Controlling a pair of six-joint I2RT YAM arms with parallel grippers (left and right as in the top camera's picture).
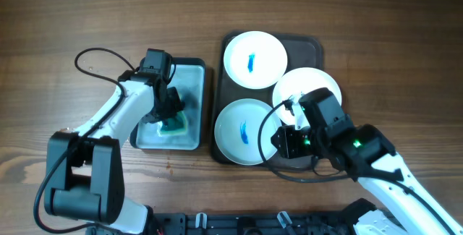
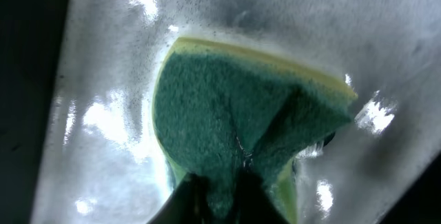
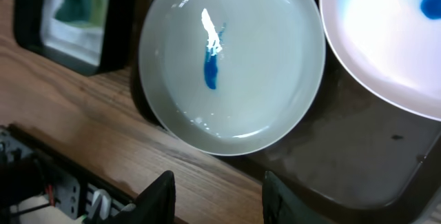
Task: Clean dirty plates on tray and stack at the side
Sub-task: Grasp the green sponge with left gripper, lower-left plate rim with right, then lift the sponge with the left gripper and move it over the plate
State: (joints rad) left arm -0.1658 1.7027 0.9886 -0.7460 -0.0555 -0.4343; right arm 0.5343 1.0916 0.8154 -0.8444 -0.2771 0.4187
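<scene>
A dark brown tray (image 1: 312,45) holds three white plates (image 1: 255,59); two show blue smears, and the third is partly hidden under the right arm. The right gripper (image 3: 217,196) hangs by the tray's near edge, jaws apart and empty. Beside it, in a pale tray (image 1: 189,72), the left gripper (image 1: 172,112) pinches a green sponge (image 2: 234,107).

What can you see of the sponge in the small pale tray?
The sponge has a dark green scouring face over a yellow foam layer. It lies in the wet-looking pale tray. The left tool pinches one edge, creasing the green face.
</scene>
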